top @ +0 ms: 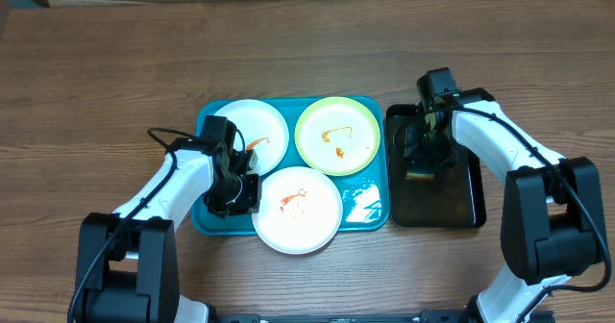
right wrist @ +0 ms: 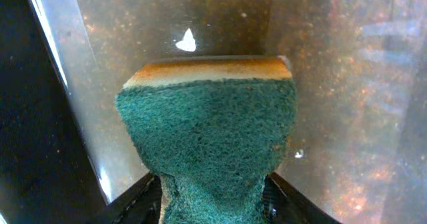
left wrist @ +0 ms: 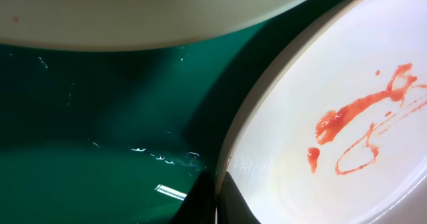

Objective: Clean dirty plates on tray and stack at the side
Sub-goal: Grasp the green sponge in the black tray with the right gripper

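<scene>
Three dirty plates lie on the teal tray (top: 365, 208): a white plate (top: 259, 131) at back left, a green plate (top: 338, 135) at back right, and a white plate (top: 298, 208) at the front, all with red sauce smears. My left gripper (top: 242, 190) is shut on the front white plate's left rim (left wrist: 230, 164). My right gripper (top: 423, 155) is closing on a green and yellow sponge (right wrist: 210, 134) over the black tray (top: 461, 203).
The black tray sits right of the teal tray and holds shiny liquid (right wrist: 333, 84). The brown wooden table (top: 96, 92) surrounds both trays. The back white plate's rim (left wrist: 160, 17) passes above my left gripper.
</scene>
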You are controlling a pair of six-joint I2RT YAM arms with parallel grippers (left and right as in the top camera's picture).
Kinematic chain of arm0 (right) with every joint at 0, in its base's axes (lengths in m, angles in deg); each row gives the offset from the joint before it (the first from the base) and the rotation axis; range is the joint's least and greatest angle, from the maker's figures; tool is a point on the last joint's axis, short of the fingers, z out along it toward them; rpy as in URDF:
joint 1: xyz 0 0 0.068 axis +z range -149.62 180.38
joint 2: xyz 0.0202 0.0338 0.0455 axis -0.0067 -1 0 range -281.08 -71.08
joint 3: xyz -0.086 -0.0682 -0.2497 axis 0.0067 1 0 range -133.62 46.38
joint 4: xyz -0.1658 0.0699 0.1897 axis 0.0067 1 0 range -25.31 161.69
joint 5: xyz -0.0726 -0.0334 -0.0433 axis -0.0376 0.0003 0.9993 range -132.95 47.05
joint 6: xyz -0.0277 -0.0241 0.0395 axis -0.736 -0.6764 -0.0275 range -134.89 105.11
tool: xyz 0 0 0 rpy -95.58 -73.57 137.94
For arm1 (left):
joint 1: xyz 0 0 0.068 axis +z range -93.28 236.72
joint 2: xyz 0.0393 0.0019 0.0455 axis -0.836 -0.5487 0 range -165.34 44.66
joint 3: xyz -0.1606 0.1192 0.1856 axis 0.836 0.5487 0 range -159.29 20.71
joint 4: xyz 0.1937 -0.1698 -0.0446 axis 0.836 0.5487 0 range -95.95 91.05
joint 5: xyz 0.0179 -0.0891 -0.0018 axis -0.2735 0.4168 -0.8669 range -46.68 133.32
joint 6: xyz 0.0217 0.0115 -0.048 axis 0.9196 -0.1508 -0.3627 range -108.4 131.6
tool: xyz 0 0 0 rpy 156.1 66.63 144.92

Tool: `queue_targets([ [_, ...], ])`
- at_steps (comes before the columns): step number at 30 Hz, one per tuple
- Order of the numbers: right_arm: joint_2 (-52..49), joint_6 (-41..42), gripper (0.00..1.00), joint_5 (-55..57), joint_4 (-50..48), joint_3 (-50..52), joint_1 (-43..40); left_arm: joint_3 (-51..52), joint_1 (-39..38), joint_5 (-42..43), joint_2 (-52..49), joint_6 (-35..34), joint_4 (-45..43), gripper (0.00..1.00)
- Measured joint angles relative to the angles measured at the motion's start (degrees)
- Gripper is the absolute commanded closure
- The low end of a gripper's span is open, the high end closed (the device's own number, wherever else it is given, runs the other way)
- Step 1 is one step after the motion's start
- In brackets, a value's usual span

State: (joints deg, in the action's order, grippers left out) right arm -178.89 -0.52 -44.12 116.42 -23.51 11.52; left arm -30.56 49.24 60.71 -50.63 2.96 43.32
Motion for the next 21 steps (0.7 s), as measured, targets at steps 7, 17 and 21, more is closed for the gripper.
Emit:
queue_targets([
  [7,0.0,0.42,0.89,0.07,-0.2,0.74,0.0,0.0,0.0,0.0,0.0,0.0,0.02,0.96],
  [17,0.72,3.52,0.96,0.15,-2.64,3.89,0.0,0.0,0.0,0.0,0.0,0.0,0.04,0.96],
  [21,0.72,4.04,0.96,0.17,1.25,3.04,0.0,0.0,0.0,0.0,0.0,0.0,0.04,0.96],
])
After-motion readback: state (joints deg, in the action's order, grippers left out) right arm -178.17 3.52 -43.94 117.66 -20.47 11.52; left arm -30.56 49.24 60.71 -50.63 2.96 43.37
